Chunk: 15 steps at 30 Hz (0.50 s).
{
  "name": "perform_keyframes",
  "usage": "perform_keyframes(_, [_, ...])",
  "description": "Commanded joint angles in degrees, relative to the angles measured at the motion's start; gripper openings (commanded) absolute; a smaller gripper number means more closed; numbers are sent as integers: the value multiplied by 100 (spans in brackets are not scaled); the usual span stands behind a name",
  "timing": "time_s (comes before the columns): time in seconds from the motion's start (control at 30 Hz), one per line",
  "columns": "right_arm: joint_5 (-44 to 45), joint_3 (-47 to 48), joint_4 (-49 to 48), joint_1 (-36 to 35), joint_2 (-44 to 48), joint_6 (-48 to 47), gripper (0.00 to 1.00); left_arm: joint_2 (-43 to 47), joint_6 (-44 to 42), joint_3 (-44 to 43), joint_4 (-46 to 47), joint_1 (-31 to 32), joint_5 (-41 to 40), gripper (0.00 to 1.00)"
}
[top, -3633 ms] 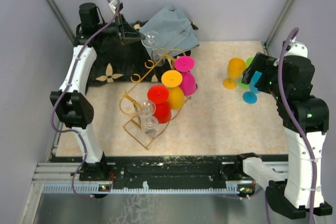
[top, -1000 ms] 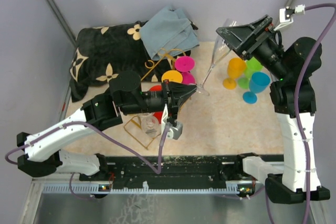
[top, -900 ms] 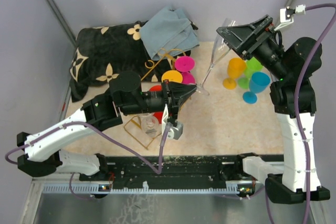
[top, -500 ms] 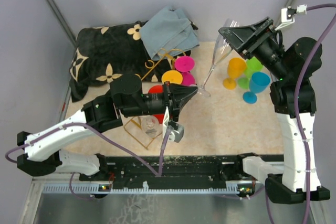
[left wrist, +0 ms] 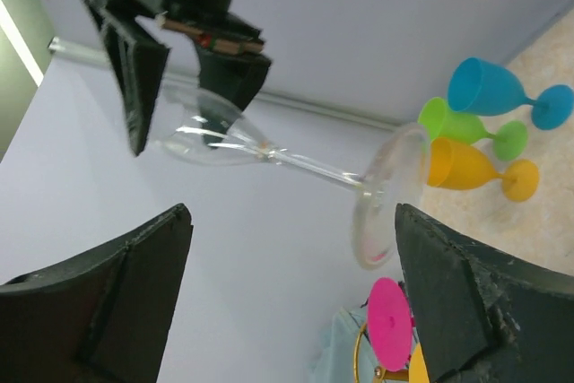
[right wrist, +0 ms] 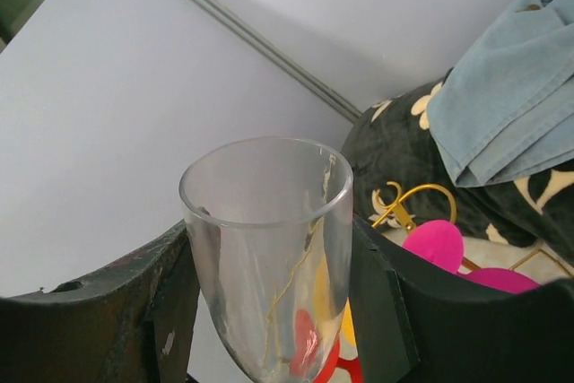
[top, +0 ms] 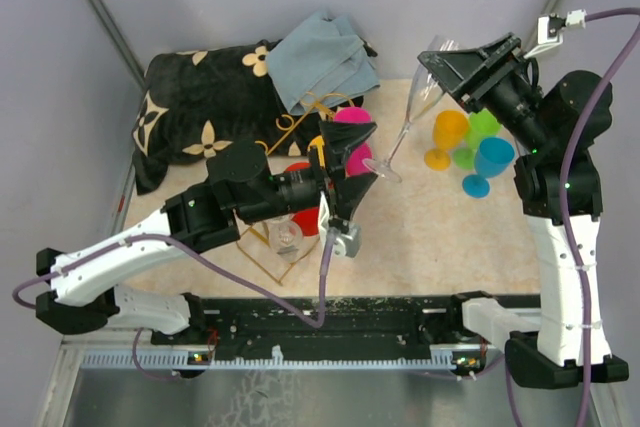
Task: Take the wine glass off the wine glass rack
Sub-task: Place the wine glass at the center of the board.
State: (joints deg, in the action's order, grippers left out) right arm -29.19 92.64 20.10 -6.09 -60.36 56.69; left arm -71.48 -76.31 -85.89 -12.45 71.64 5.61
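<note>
My right end effector [top: 450, 75] clamping the tilted wine glass [top: 405, 129] aloft, left end effector [top: 358, 157] spread wide at its foot, wine glass rack [top: 288, 119] behind.

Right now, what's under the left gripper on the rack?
Pink glasses, a red glass and a clear glass show on the gold rack; the left gripper hides its middle.

Readable text, brands, numbers, signs: none found.
Black cloth [top: 190, 112]: cream flower motifs only, no lettering.
Wine glass [right wrist: 269, 248]: clear, unprinted.
White tag [top: 560, 22] at the end of the purple cable [top: 610, 15]: too small to read.
Small circuit board [left wrist: 211, 35] above the glass: markings too fine to read.
</note>
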Motion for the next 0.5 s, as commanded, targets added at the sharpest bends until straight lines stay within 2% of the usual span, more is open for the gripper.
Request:
perform_keyframes(0.0, [489, 360, 71, 29, 113, -433, 10, -173, 719, -570, 785, -21, -884, 100])
perform_keyframes(0.13, [1151, 837, 441, 29, -83, -1085, 6, -329, 1268, -1291, 694, -52, -1250, 99])
perform_keyframes(0.3, [1800, 1757, 814, 29, -809, -1937, 4, -552, 1708, -2258, 78, -50, -1463, 99])
perform_keyframes(0.47, [2391, 2105, 854, 29, -1398, -2614, 4, -619, 1901, -2724, -254, -50, -1624, 99])
